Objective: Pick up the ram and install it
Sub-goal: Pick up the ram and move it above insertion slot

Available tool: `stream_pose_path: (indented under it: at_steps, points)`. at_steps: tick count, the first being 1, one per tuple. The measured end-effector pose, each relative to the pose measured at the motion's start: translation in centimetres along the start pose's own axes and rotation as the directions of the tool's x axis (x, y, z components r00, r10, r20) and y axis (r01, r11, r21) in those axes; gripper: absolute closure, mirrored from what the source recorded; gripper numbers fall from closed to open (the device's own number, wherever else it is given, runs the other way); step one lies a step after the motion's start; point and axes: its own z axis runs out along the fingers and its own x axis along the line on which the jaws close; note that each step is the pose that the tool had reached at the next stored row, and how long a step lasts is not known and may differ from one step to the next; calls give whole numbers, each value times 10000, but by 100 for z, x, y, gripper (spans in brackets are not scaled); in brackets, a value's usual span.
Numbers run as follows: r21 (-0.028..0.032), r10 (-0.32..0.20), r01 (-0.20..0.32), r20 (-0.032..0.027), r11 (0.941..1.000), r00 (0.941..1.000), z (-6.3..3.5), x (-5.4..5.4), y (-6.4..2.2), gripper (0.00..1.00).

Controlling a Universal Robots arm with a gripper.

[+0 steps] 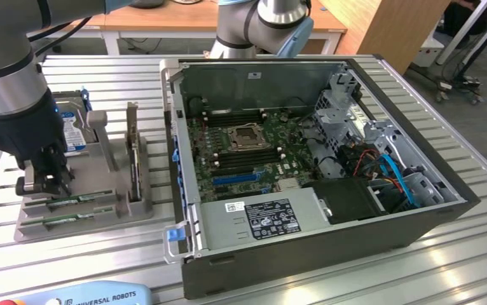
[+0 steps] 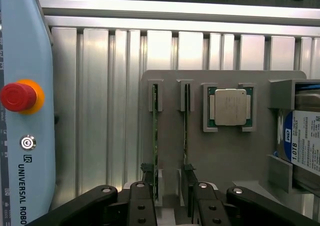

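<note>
Two green sticks stand on edge in slots of a grey holder (image 2: 225, 161). The ram (image 2: 155, 136), also seen as ram (image 1: 67, 220), runs between my fingers, close to one fingertip (image 2: 146, 170). Its look-alike stick (image 2: 186, 126), stick (image 1: 81, 200), disappears behind the other fingertip (image 2: 190, 170). My gripper (image 2: 168, 178) hangs open over the sticks' ends, with the jaws only partly open and gripping nothing. In the exterior view the gripper (image 1: 44, 185) is at the holder's left end.
A CPU (image 2: 230, 106) and a blue-labelled hard drive (image 2: 302, 141) sit in the same holder. An open computer case (image 1: 311, 159) with its motherboard (image 1: 243, 146) fills the slatted table's middle. A teach pendant with a red stop button (image 2: 17, 97) lies beside the holder.
</note>
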Motion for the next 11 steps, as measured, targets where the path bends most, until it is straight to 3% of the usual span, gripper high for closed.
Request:
stream_pose_path:
  at_steps: [11]
  points:
    - [1, 0, 0, 16, 10000, 10000, 31, 0, -1, 64]
